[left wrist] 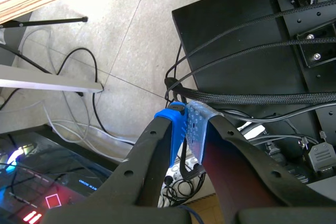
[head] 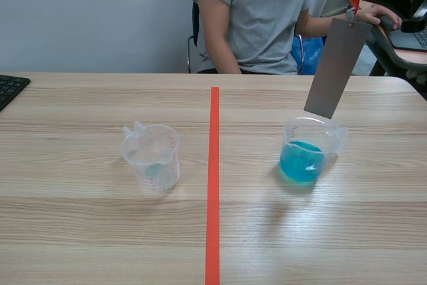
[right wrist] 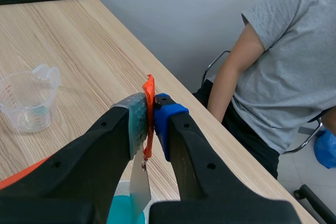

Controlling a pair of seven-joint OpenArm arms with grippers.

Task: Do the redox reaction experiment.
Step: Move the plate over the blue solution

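The right wrist view shows the right pincer [right wrist: 150,113] clamped on an orange tab [right wrist: 149,86]. Below it a flat grey strip [head: 337,68] hangs tilted above the cup of blue liquid [head: 303,158]. The left pincer [left wrist: 185,118] is closed, empty, above cables [left wrist: 262,97].

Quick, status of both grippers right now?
Left gripper: jaws closed, holding nothing.
Right gripper: jaws closed on the orange tab of the grey metal strip, which hangs above the beaker of blue liquid.
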